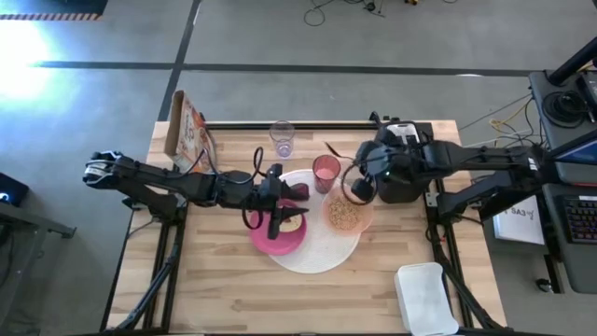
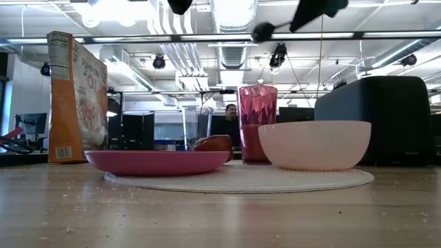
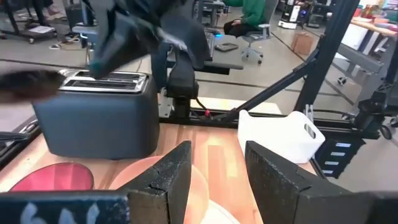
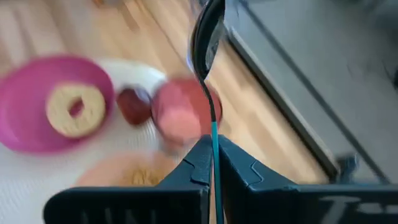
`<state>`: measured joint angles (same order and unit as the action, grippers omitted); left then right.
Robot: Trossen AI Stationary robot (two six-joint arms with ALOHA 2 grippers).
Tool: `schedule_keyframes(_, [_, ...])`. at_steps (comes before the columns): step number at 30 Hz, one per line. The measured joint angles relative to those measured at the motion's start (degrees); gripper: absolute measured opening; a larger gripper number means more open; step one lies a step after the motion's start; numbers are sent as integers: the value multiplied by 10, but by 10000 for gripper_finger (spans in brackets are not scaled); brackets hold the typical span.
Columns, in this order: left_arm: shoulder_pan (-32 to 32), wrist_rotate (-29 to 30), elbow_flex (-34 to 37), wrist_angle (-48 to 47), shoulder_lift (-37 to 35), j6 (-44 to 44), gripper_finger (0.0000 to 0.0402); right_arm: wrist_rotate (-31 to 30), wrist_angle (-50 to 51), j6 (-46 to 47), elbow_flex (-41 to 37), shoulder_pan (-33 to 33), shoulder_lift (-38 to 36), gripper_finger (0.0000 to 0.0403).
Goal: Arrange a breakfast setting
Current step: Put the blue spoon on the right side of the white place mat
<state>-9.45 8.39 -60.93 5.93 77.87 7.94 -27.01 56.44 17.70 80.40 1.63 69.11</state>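
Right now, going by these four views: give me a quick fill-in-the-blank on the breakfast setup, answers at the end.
1. The right claw is shut on the teal-handled ____.
2. The food lying on the magenta plate has the shape of a ____.
3. The peach bowl and the plate both sit on the large white round ____.
4. The left claw, open, hangs over the ____.

Answers: spoon; ring; mat; plate

Breakfast setting: white round mat (image 1: 322, 250) bearing a magenta plate (image 1: 266, 238) with a ring-shaped pastry, a peach bowl (image 1: 347, 216) of cereal and a pink cup (image 1: 326, 173); clear glass (image 1: 282, 139) and upright orange cereal box (image 1: 184, 133) behind; teal-handled spoon (image 4: 208, 68) held aloft.
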Motion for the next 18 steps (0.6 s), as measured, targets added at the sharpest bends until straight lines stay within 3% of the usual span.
schedule_keyframes(18, [1,3,0,-6,0,-1,134,68,302,283,0,78,80,8])
